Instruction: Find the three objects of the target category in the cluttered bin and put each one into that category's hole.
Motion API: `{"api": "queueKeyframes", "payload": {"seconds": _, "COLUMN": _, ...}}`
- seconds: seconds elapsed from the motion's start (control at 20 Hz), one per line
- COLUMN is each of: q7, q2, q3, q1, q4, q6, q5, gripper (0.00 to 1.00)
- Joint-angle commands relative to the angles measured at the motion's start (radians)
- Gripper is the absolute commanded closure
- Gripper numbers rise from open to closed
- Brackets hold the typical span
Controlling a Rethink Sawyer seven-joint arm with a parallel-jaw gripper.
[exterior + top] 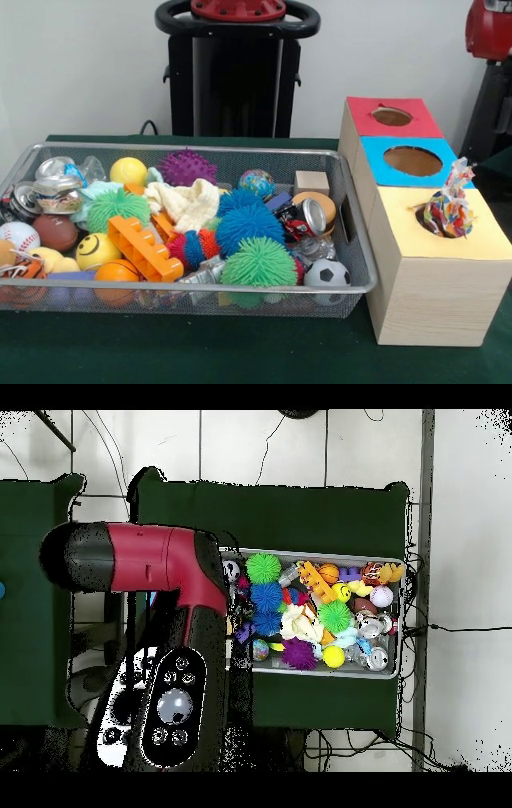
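Gripper only partly visible at the right edge of the front view; only the red arm (165,569) shows from overhead, covering the box, so whether the gripper is open or holding anything cannot be told. On the green desk (200,352) sits a wire mesh bin (352,284) crowded with spiky balls, a soccer ball (326,274) and an orange brick (144,248). Beside it, the wooden box (432,300) has red, blue and yellow holes; a crinkled wrapper (450,210) sticks out of the yellow hole (428,218).

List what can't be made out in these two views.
- Gripper: cut off at the right edge of the front view; in the overhead view the red arm covers where it would hang.
- Box with holes: overhead, hidden under the arm.
- Bin lower layer: buried under toys in both views.
- Crinkly bag in the yellow hole: contents unreadable.
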State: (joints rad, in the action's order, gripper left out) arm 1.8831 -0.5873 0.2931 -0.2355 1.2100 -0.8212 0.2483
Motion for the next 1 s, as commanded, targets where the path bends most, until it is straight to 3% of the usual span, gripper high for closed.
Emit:
{"api": "queueKeyframes", "payload": {"seconds": 0.05, "q7": 0.146, "q2": 0.058, "q3": -0.088, "q1": 0.045, "q4": 0.009, "q6": 0.035, "q5": 0.006, "gripper": 1.00}}
{"api": "queueKeyframes", "payload": {"seconds": 0.45, "q7": 0.133, "q2": 0.094, "q3": -0.075, "q1": 0.052, "q4": 0.045, "q6": 0.019, "q5": -0.020, "gripper": 1.00}}
{"api": "queueKeyframes", "payload": {"seconds": 1.0, "q7": 0.141, "q2": 0.118, "q3": -0.100, "q1": 0.059, "q4": 0.105, "q6": 0.110, "q5": -0.004, "gripper": 1.00}}
